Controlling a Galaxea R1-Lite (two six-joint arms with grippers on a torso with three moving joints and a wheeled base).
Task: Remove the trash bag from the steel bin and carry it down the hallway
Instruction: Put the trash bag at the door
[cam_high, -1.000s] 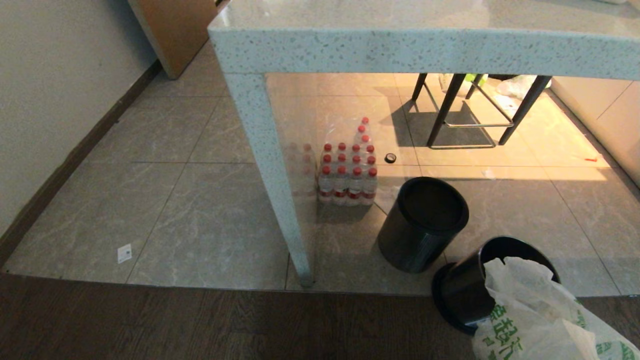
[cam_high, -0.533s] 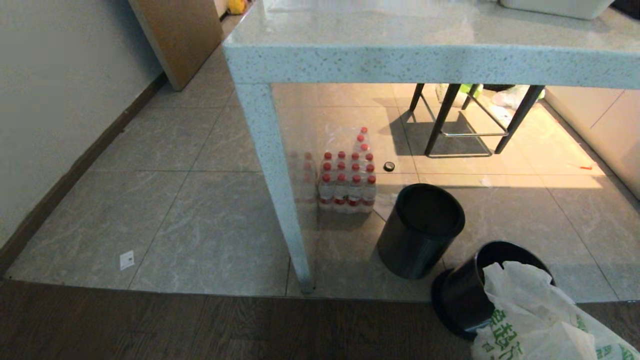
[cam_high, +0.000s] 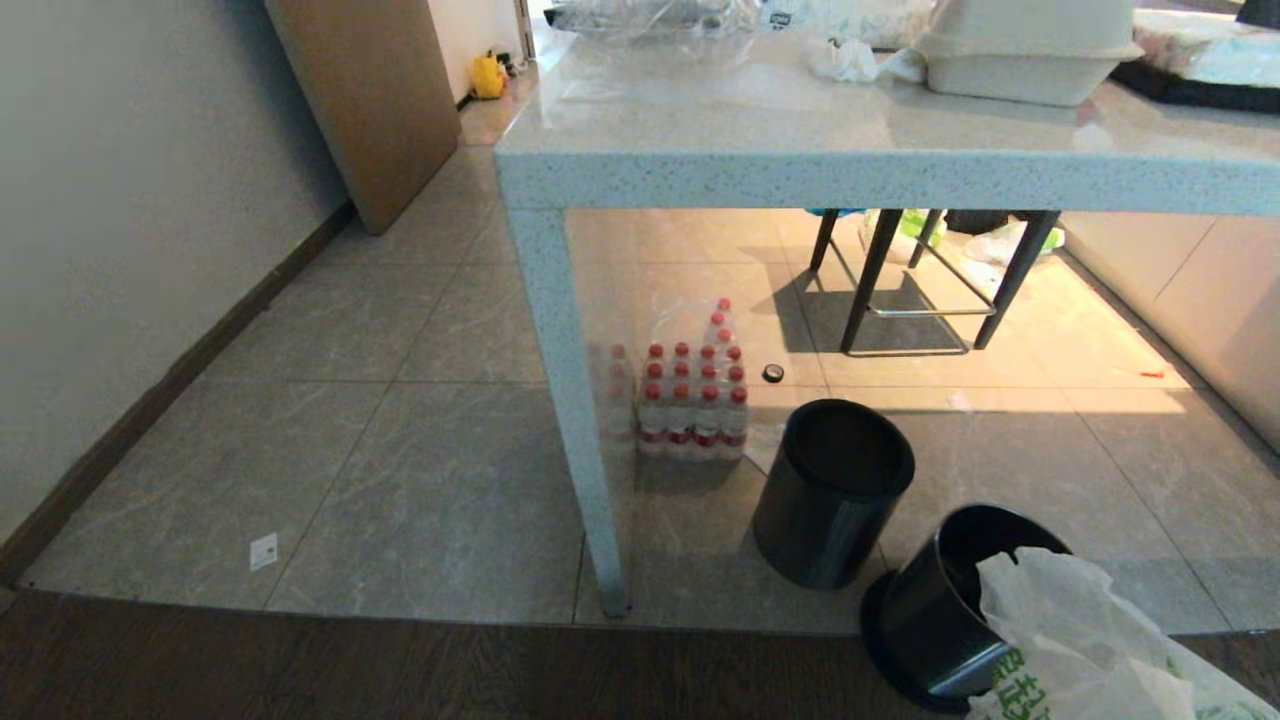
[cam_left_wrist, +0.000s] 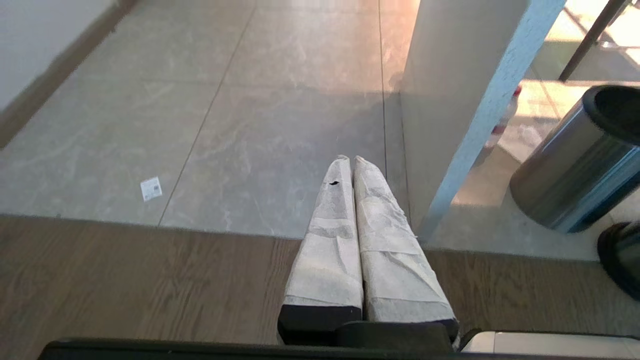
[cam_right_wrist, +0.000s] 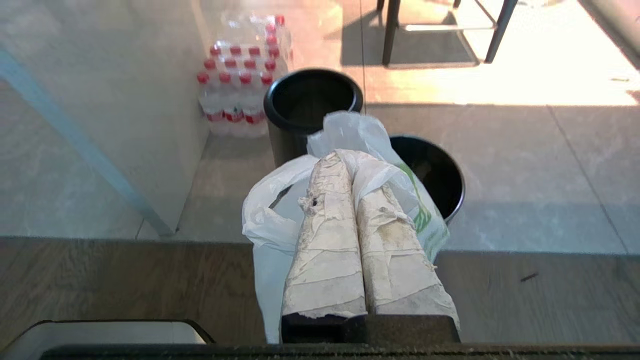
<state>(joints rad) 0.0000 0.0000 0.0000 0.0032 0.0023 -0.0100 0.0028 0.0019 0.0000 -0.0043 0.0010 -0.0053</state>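
Holds the trash bag (cam_right_wrist: 345, 132) pinched in the right pincer (cam_right_wrist: 350, 170), clamped shut on a bunched fold of thin white plastic with green print. Lets the rest of the bag drape over and below the taped fingers (cam_right_wrist: 325, 240), low on the robot's right side, above the dark wood floor (cam_right_wrist: 125, 285). Puts the steel bin (cam_right_wrist: 440, 170) just beyond the fingertips, mouth open and dark, with the bag crossing in front of its near rim. Cannot tell about the bag's bottom, clear of that rim or not. Leaves the darker bin (cam_right_wrist: 287, 142) a little farther off, upright beside a shrink-wrapped pack of red-capped water bottles (cam_high: 690, 400) under the tabletop (cam_high: 800, 120). Keeps the left pincer (cam_left_wrist: 348, 160) pressed shut on nothing, out over the seam between wood and tile, on the far side of the table leg (cam_left_wrist: 460, 100) from the bag and well apart from it. Makes this a right-arm job, plainly. Looks like the lift-out stage, close to done. Calls next, probably, for raising the bag straight up and away from the bin mouth, then turning toward the hallway (cam_high: 400, 300), off to the left along the white wall and dark skirting. Risks a snag of loose plastic on the rim, or a swing into the table leg on the turn.
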